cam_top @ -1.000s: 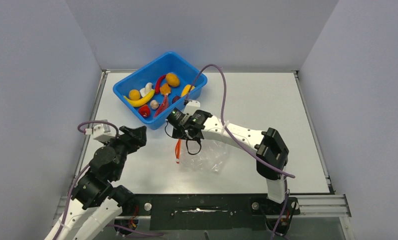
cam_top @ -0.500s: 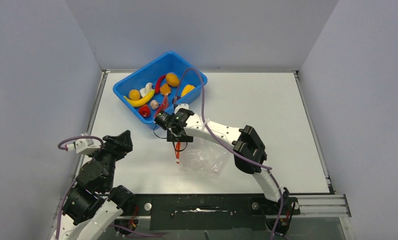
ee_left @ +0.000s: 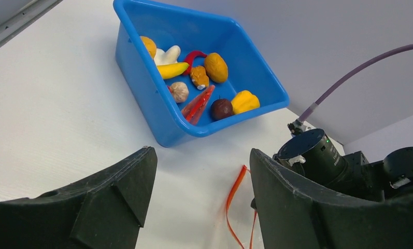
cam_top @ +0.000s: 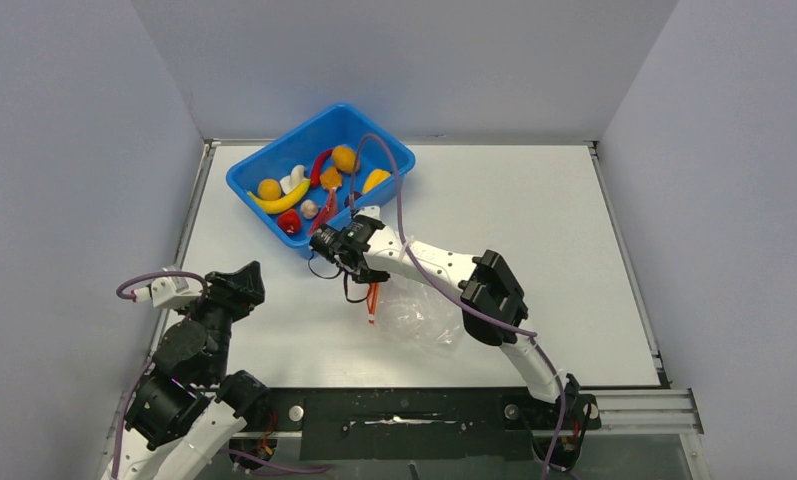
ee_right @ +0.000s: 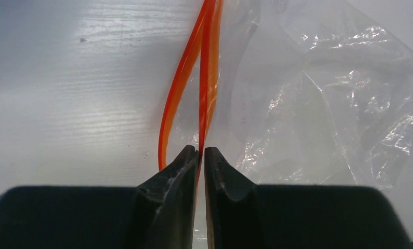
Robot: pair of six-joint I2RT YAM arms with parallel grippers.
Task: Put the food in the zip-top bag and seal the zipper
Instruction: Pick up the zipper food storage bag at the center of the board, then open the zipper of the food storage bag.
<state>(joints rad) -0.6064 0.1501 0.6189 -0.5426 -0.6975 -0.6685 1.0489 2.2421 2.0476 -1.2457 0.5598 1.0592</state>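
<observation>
The clear zip-top bag (cam_top: 419, 312) lies on the table's middle, its red-orange zipper (cam_top: 372, 300) at its left side. My right gripper (cam_top: 359, 290) is shut on one strip of the zipper (ee_right: 210, 78); the other strip bows away, so the mouth gapes. The bag (ee_right: 318, 98) looks empty. The food lies in the blue tub (cam_top: 274, 215): a yellow banana (cam_top: 274, 201), orange lumps (cam_top: 345, 158), a red chili (cam_top: 319, 163), white garlic (cam_top: 309, 208). My left gripper (ee_left: 201, 197) is open and empty, left of the bag, facing the zipper (ee_left: 235, 194) and the tub (ee_left: 157, 111).
The blue tub stands at the back left, just behind the right gripper. The right arm (cam_top: 494, 290) and its purple cable (cam_top: 394, 190) arch over the bag. Grey walls enclose the table on three sides.
My right gripper moved down, closed on the zipper strip and shifted the bag slightly right. My left arm drew back to the left, then held still.
</observation>
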